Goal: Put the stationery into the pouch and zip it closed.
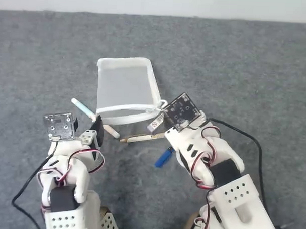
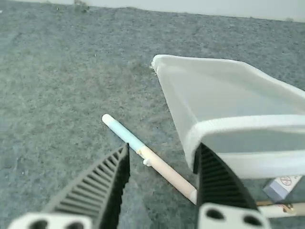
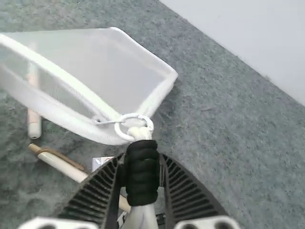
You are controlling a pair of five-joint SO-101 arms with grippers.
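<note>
Two fingers of the right gripper (image 3: 141,161) are pinched shut on the black pull tab (image 3: 141,183), which hangs from a metal ring (image 3: 134,115) at the corner of the white mesh pouch (image 1: 124,86). In the high view that gripper sits right of centre, at the pouch's lower right corner. The left gripper (image 2: 163,150) has its fingers spread wide with nothing held between them. One finger is just beside the pouch's white rim band at its lower left corner, and the blue-capped pen (image 2: 143,153) lies on the carpet between the two fingers. The pouch lies in the centre of the high view with its open mouth toward the bottom of the frame. Below the mouth a tan pen (image 1: 142,137) lies roughly level across the frame, with a small white eraser (image 1: 153,125) just above its right end. A small blue item (image 1: 163,157) lies lower right of those, near the right arm. All of it rests on the grey carpet (image 1: 245,67) except the pouch's mouth end, which the right gripper holds up.
</note>
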